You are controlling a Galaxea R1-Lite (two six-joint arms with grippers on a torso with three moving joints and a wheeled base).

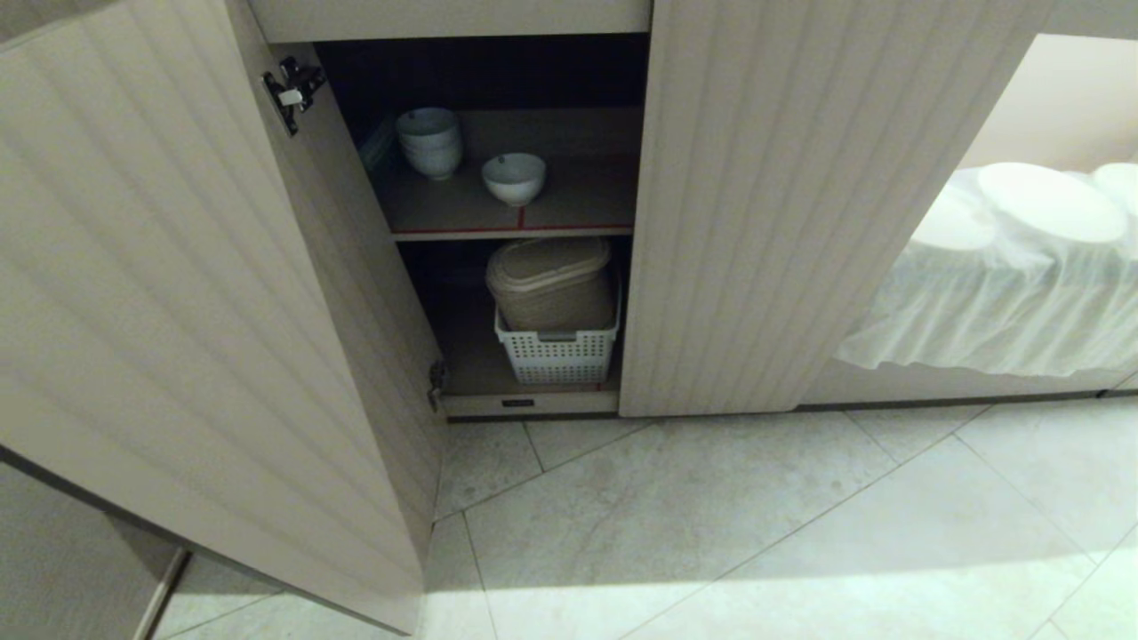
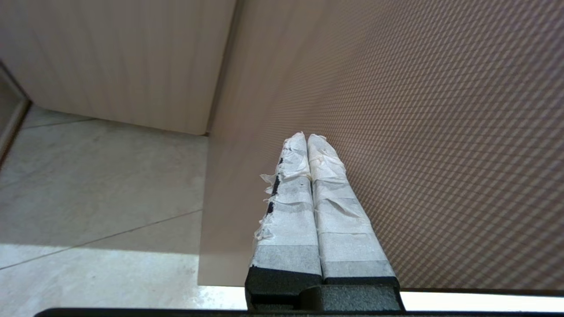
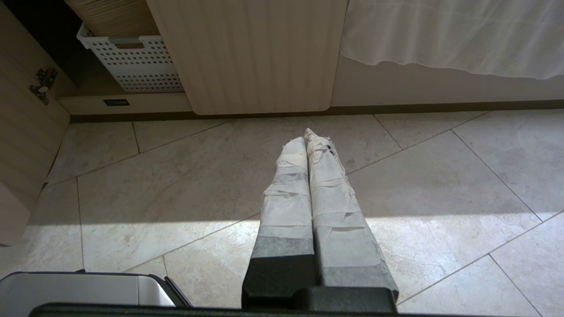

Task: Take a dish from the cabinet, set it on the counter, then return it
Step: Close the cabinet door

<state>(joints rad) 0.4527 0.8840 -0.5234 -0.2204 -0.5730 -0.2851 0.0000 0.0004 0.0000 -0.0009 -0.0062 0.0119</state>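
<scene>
The cabinet has its left door swung wide open and its right door closed. On the upper shelf, edged in red tape, the dish, a small white bowl, stands alone to the right of a stack of white bowls. My left gripper is shut and empty, its taped tips close against the outer face of the open door. My right gripper is shut and empty too, hanging over the floor tiles in front of the closed door. Neither arm shows in the head view. The counter is out of view.
On the lower shelf a white perforated basket holds a beige lidded container. To the right is an opening draped with white cloth. Part of my base shows beside the right gripper. Pale floor tiles spread in front.
</scene>
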